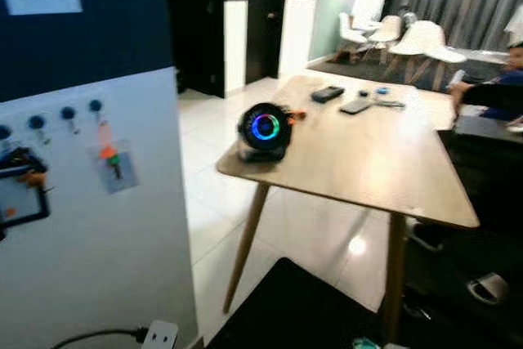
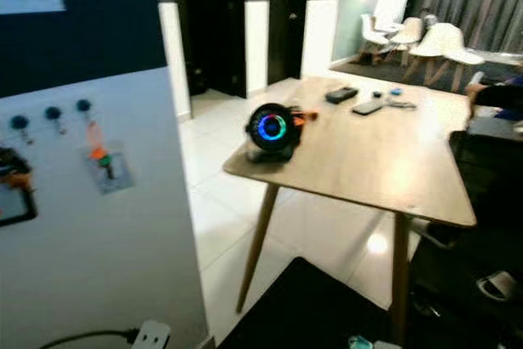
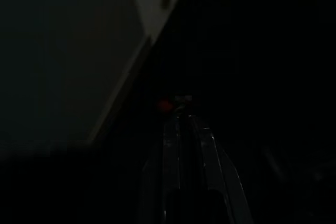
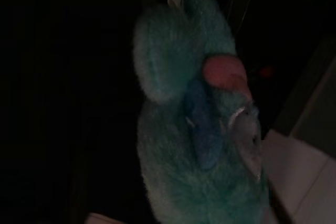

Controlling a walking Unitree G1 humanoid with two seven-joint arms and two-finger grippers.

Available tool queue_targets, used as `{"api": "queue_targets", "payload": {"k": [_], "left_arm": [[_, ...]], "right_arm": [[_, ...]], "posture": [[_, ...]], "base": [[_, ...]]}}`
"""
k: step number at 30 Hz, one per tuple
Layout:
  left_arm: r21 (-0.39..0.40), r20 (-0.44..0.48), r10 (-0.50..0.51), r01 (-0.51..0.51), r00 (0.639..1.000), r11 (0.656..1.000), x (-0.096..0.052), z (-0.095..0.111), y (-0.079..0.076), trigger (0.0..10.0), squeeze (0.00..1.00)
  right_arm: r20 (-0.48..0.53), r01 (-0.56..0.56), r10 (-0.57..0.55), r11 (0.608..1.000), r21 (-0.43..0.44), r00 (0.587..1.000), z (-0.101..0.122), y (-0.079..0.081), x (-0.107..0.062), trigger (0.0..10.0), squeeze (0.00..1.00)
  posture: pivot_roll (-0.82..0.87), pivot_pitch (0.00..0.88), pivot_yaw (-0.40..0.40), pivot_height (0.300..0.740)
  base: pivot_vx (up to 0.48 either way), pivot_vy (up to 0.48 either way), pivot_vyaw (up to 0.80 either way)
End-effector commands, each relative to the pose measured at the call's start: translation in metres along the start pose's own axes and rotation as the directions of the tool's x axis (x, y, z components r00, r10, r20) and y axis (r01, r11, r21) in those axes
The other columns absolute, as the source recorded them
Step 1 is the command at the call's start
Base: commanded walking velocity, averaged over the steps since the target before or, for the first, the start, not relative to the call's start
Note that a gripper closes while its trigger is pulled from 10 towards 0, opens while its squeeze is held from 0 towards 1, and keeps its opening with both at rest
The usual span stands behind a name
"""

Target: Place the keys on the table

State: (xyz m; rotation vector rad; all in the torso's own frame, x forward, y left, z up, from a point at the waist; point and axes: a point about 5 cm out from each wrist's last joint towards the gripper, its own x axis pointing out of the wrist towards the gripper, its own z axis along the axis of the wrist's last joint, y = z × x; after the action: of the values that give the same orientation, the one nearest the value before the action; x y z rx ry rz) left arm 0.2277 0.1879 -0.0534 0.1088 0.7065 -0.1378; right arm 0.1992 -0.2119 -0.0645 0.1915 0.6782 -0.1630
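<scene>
Keys w/ teal plush fob hang at R gripper, table ahead.
R wrist cam: teal plush keychain (image 4: 194, 129) close up; can't tell if fingers clamp it. L gripper (image 3: 181, 129) dark, fingers look narrow. Wooden table (image 1: 368, 169) at 1 o'clock; round speaker (image 1: 264, 128) at its near corner, remotes (image 1: 343, 100) farther back.

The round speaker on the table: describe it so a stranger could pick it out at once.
Find the light wooden table in the middle of the room. On its near left corner sits the round black speaker. Unlike the flat dark remotes at the far end, it stands upright and has a glowing ring of blue and green light on its face.
</scene>
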Motion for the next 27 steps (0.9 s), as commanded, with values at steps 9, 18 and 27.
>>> {"api": "queue_targets", "payload": {"k": [9, 18, 27], "left_arm": [[-0.009, 0.0, 0.002, -0.002, 1.0, 1.0, -0.001, -0.0031, -0.0015, 10.0, 0.0], [-0.022, 0.018, 0.002, -0.002, 1.0, 1.0, -0.0001, 0.0002, -0.0024, 10.0, 0.0], [-0.027, 0.026, 0.011, -0.011, 1.0, 1.0, 0.0, 0.0016, -0.0012, 10.0, 0.0]], "right_arm": [[-0.008, 0.001, -0.002, 1.0, -0.008, 1.0, 0.0001, -0.0017, 0.0001, 10.0, 0.0], [-0.007, 0.003, -0.003, 1.0, -0.009, 1.0, 0.0006, -0.0025, 0.0002, 10.0, 0.0], [-0.007, 0.003, -0.003, 1.0, -0.01, 1.0, 0.001, -0.0028, 0.0003, 10.0, 0.0]], "posture": [[0.02, 0.0, 0.004, 0.74], [0.02, 0.009, 0.005, 0.74], [0.02, 0.013, 0.004, 0.74]], "base": [[0.0, 0.0, -0.8], [0.0, 0.0, -0.8], [0.0, 0.0, -0.8]]}}
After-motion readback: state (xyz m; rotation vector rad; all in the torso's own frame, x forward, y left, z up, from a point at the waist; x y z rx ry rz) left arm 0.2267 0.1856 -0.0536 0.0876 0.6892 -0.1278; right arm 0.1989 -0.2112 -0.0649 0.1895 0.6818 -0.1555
